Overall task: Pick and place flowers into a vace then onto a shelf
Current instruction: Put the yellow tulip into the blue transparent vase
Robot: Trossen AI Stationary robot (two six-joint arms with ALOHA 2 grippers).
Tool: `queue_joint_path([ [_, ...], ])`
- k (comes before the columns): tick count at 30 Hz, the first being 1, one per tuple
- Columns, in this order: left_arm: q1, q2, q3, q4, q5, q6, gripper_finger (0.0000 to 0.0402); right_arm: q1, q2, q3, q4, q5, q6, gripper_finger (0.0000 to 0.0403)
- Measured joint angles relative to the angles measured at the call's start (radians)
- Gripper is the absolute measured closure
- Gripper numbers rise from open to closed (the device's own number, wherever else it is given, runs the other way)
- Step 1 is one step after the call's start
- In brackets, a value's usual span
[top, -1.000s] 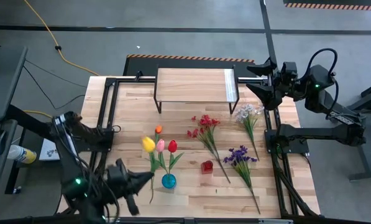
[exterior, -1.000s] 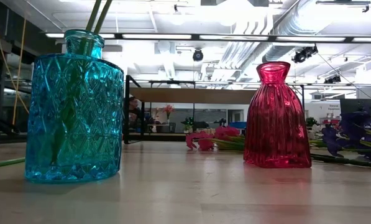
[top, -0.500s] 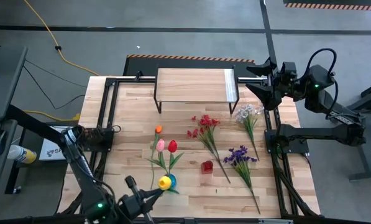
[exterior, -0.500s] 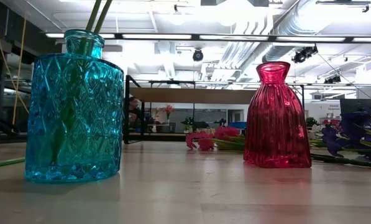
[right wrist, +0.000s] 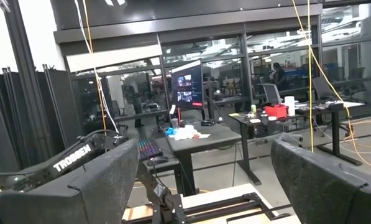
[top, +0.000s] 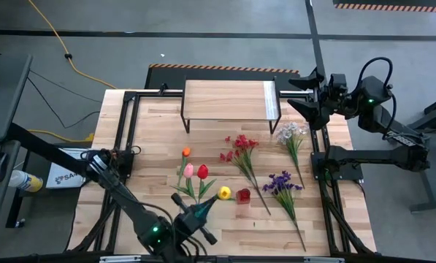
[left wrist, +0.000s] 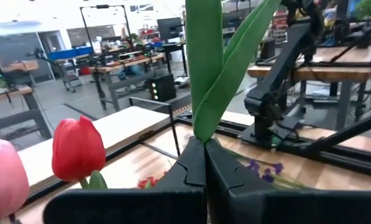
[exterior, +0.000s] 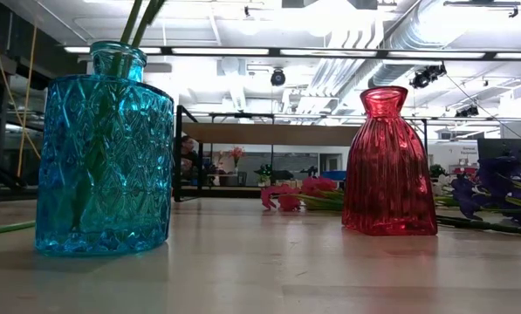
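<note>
Yellow tulip (top: 224,193) stem is clamped in left gripper (top: 196,212) (right gripper (top: 303,93) parked, spread wide); blue vase (exterior: 105,155) mouth directly beneath.

Even, bright light falls from ceiling strips (exterior: 243,51), leaving only soft shadows on the bench (top: 159,139). The blue vase (exterior: 105,157) and red vase (exterior: 389,166) glint. Close to the left hand (left wrist: 205,163), the pink tulip (left wrist: 2,180) blurs; the room beyond is hazy.
</note>
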Motion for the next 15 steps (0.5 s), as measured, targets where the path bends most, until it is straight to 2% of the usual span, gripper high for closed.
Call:
queue_joint_path([
  [6, -0.017, 0.000, 0.000, -0.026, 0.000, -0.018, 0.0377, 0.000, 0.000, 0.000, 0.000, -0.002, 0.000, 0.0049],
  [15, -0.017, 0.000, -0.044, -0.098, 0.000, -0.174, 0.0377, 0.000, 0.000, 0.000, 0.001, -0.002, 0.000, 0.0049],
])
